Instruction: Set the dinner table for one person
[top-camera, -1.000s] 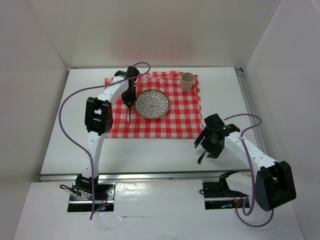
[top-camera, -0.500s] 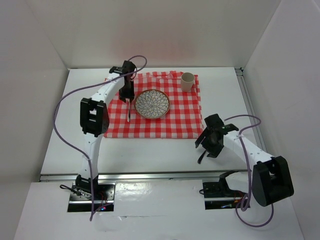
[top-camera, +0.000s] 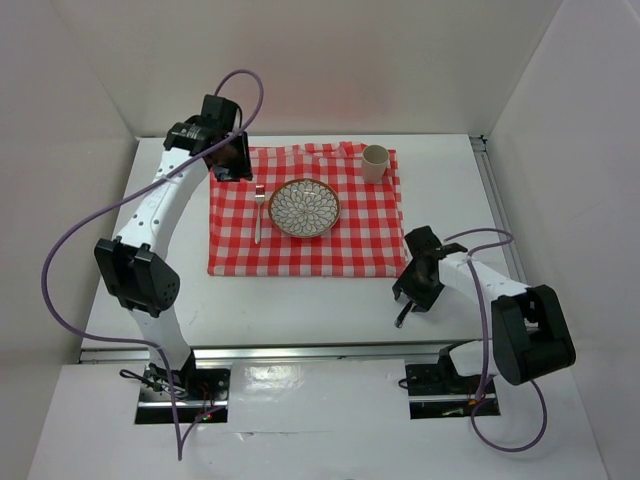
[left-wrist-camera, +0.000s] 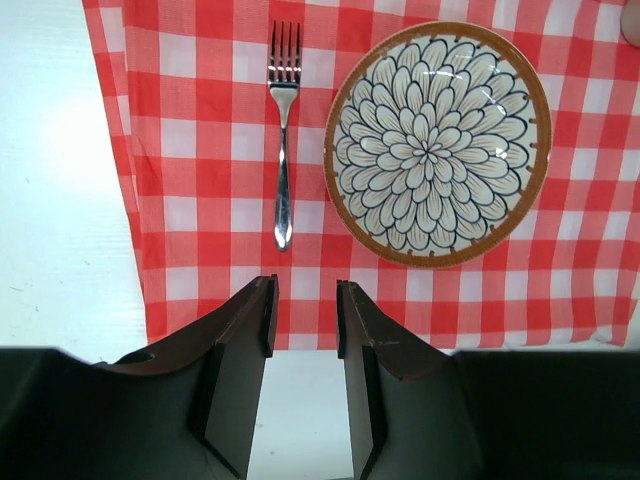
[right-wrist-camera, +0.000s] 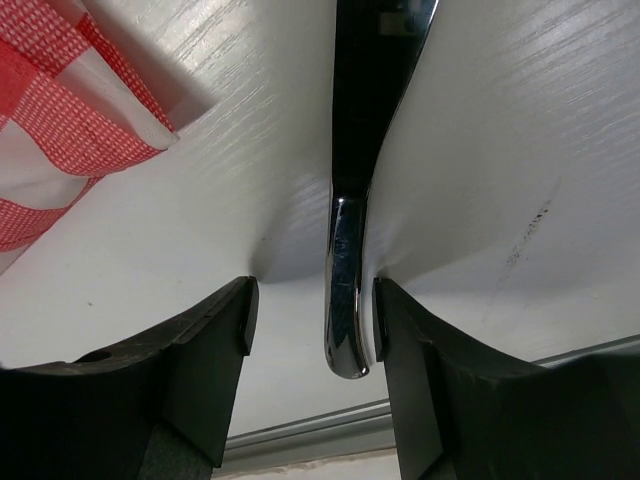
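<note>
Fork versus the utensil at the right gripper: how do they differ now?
The fork lies on the checked cloth beside the plate; the utensil lies on bare dinner table. No gripper is at the fork; the right gripper straddles the utensil, open. Both are shiny metal.

One plate, one fork, one cup and one checked cloth, all on one dinner table. Plus one more piece of cutlery (shiny handle, can't tell what kind).
</note>
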